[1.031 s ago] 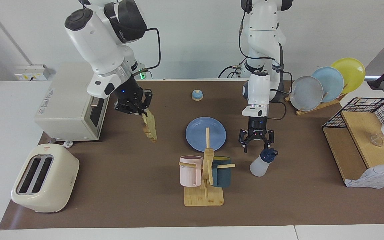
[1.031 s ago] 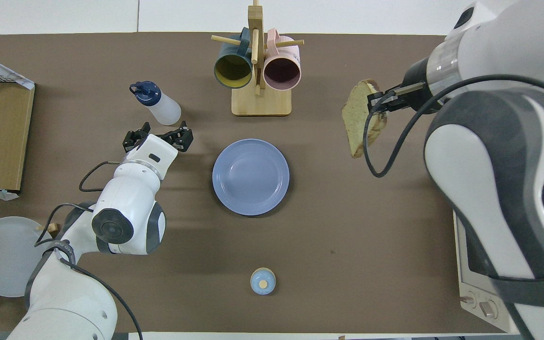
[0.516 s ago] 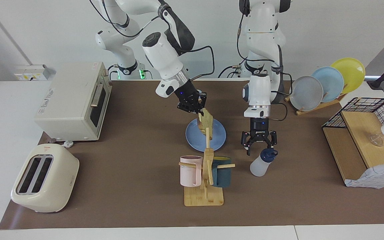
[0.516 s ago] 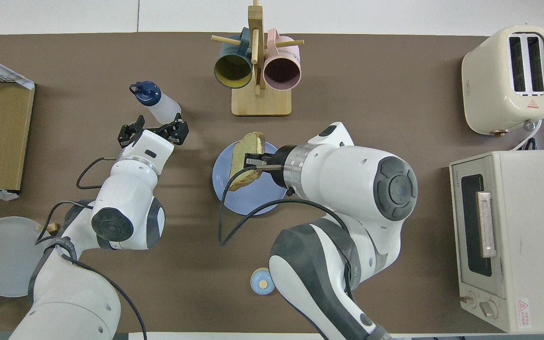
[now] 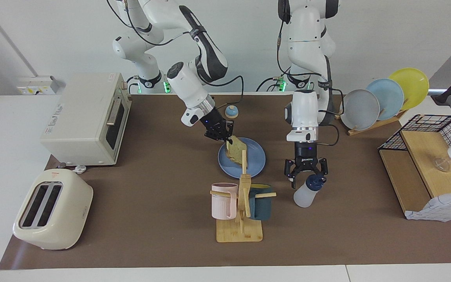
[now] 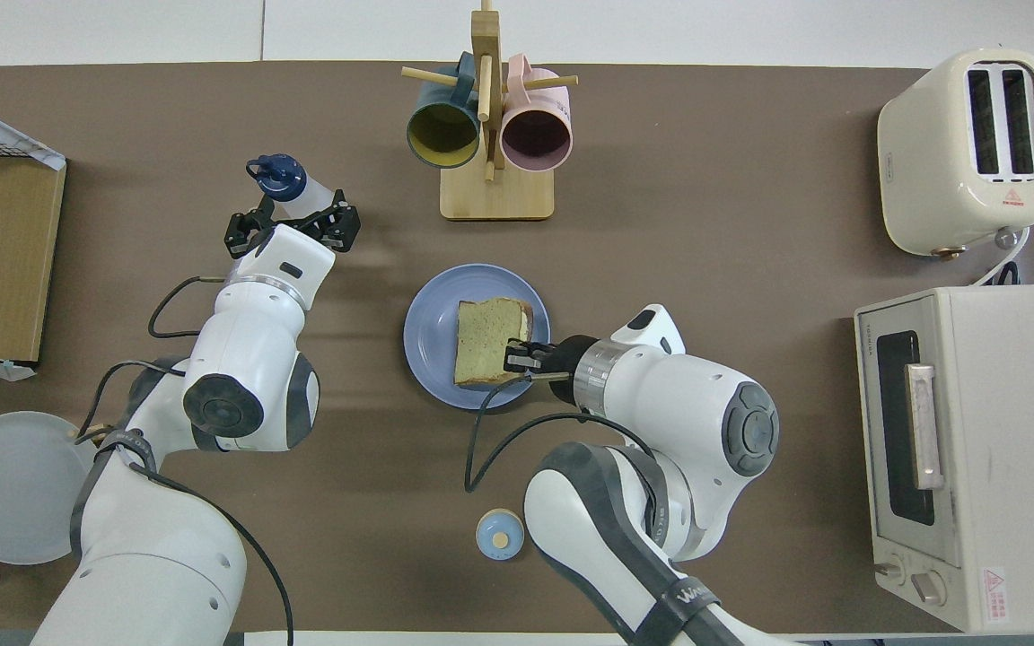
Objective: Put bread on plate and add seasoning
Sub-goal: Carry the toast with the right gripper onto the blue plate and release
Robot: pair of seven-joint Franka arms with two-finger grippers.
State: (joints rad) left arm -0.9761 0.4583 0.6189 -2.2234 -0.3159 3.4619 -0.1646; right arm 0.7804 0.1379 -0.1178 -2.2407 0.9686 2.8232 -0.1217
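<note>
Since a second ago, right gripper [image 6: 515,359] carried bread [image 6: 492,341] from beside oven [image 5: 86,117] onto plate [image 6: 432,309], clamped on slice's edge; slice steeply tilted. Left gripper [image 5: 306,175], jaws wide, moved forward around seasoning [image 5: 307,191], bottle upright, cap uppermost

bread [image 6: 492,341] on plate [image 6: 432,309] mid-table; mug rack [image 6: 496,188] farther from robots than plate; seasoning [image 6: 294,188] toward left arm's end, beside rack; bell [image 6: 499,534] nearer robots than plate; toaster [image 6: 966,148] and oven [image 6: 975,449] at right arm's end
</note>
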